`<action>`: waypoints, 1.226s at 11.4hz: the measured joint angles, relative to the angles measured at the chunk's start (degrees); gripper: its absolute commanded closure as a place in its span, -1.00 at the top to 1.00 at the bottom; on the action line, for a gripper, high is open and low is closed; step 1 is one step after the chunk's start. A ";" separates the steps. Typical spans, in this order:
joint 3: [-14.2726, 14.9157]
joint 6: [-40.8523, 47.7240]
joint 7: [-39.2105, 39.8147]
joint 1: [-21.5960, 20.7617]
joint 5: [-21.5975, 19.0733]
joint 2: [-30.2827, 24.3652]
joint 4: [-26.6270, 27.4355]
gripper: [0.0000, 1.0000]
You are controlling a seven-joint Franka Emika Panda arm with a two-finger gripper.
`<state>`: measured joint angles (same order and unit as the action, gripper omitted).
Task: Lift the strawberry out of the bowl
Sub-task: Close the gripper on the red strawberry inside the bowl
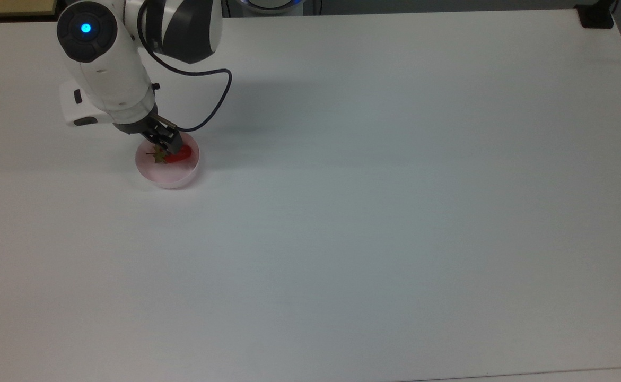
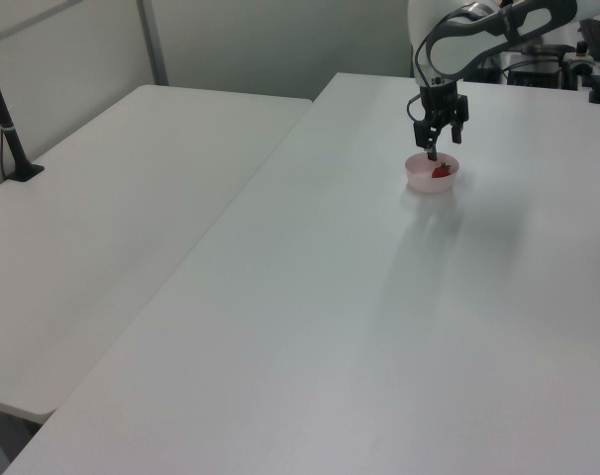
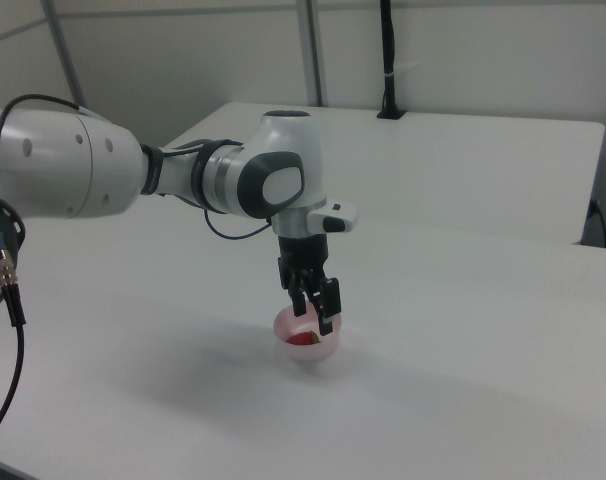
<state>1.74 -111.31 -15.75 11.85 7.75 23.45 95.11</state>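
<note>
— Above the bowl, is that where your pincer hangs?

— Yes. My pincer (image 3: 317, 312) is a little higher than the rim of the pink bowl (image 3: 326, 346), with the two fingers pointing down. The fingers are apart and nothing is between them.

— And where is the strawberry?

— The strawberry (image 1: 176, 154) lies inside the bowl (image 1: 183, 175), on the bottom. On the top view's left side of the fruit I see its green cap, and the red body points to the top view's right. My pincer (image 1: 163, 144) is at the far edge of the bowl there and partly covers that edge.

— Is the fruit touching your fingers?

— No. From the left view the strawberry (image 2: 442, 170) is low in the bowl (image 2: 422, 180) and my pincer (image 2: 439, 138) is clearly over it, apart from it.

— Where does the bowl stand?

— On the white desk (image 1: 384, 212), in the far left part in the top view. A black cable (image 1: 216, 109) loops from my arm just beyond the bowl.
</note>
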 measured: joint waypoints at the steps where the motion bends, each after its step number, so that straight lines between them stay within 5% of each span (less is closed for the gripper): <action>1: -0.46 0.00 0.00 -0.02 0.00 0.15 0.04 0.64; 14: -1.93 -4.86 -1.18 -0.03 -0.53 2.99 1.31 0.58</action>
<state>-0.18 -116.17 -16.93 11.82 7.22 26.44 96.42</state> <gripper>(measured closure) 0.211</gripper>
